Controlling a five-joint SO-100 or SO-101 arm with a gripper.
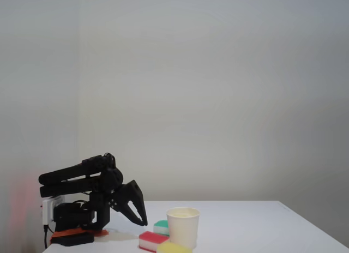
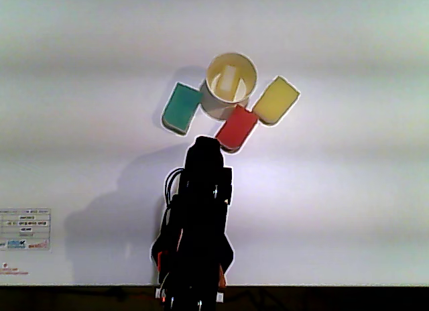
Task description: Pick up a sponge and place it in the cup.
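Your gripper (image 1: 143,222) hangs slightly parted and empty; sponge (image 2: 228,81) already sits in the cup (image 2: 213,104), so reaching in could topple it.

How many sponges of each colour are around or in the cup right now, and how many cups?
Green-topped sponge: 1, left of the cup in the other view
Red-topped sponge: 1
Bright yellow sponge: 1
Pale yellow sponge: 1, inside the cup
White paper cup: 1
Total: 5 things, 4 sponges and 1 cup
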